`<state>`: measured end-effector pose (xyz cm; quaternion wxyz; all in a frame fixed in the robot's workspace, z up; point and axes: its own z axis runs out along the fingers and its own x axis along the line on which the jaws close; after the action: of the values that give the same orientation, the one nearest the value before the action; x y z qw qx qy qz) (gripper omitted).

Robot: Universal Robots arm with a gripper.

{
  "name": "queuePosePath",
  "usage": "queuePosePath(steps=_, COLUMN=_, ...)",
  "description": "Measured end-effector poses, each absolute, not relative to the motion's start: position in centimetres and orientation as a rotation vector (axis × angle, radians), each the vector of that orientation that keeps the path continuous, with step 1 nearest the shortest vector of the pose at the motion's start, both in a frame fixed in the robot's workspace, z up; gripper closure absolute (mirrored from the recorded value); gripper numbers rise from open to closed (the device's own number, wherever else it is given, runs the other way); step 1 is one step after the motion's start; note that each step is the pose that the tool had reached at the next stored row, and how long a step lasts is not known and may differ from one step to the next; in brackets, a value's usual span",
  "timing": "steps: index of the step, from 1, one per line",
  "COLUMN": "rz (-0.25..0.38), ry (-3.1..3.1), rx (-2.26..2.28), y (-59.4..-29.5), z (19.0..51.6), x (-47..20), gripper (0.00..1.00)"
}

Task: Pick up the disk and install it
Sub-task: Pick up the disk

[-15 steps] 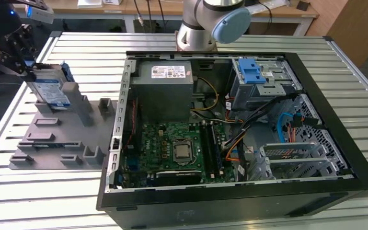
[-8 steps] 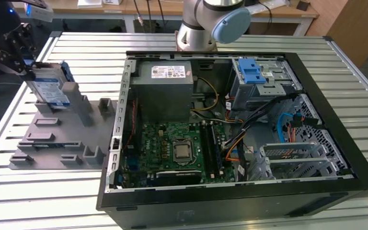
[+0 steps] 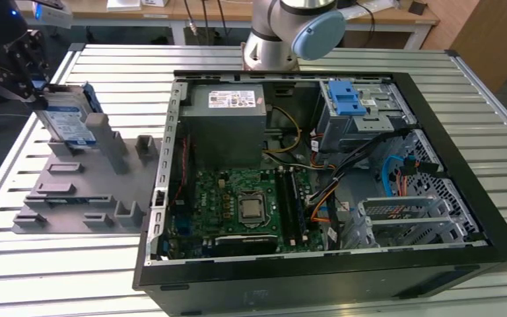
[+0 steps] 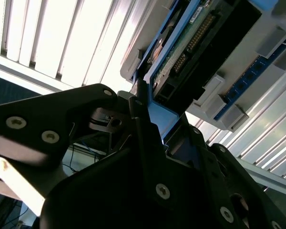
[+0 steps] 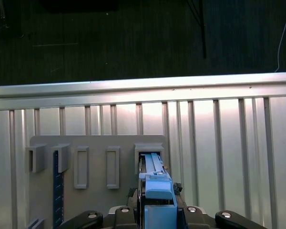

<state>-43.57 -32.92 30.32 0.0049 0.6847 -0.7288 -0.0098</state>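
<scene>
Found disk [image 3: 67, 119] standing on edge at the far end of grey holder [image 3: 86, 191], on slatted counter [image 3: 103, 277], at the exterior view's left and well apart from open computer case [image 3: 324, 264]. Noted gripper [image 3: 35, 92] at its upper end. Judged jaws pinching disk across its thin sides: in the second wrist view, dark fingers [image 4: 138, 119] lay against the blue rail [image 4: 159, 119].

Risks, as judged:
- Could jam against the slot walls [image 5: 150, 150] if pulled at a tilt.
- Could slip, given a grip on smooth plastic rail near one end only, with most of the weight hanging below.
- Could snag on loose cables [image 3: 395, 172] just beside the drive cage [image 3: 359, 109] inside the case.

Hard to make out:
- Could not tell whether disk sat fully in its slot or hung slightly raised; lower edge hidden behind a holder post [image 3: 97, 132].
- Could not see pad contact on the far face.
- Saw arm [image 3: 293, 30] cut off at the frame's top edge.
</scene>
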Motion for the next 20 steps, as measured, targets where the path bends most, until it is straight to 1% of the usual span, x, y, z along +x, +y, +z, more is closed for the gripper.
queuePosePath(steps=20, rz=-0.031, ry=-2.282, rx=2.144, y=-32.92, z=30.96, x=-43.57, gripper=0.64)
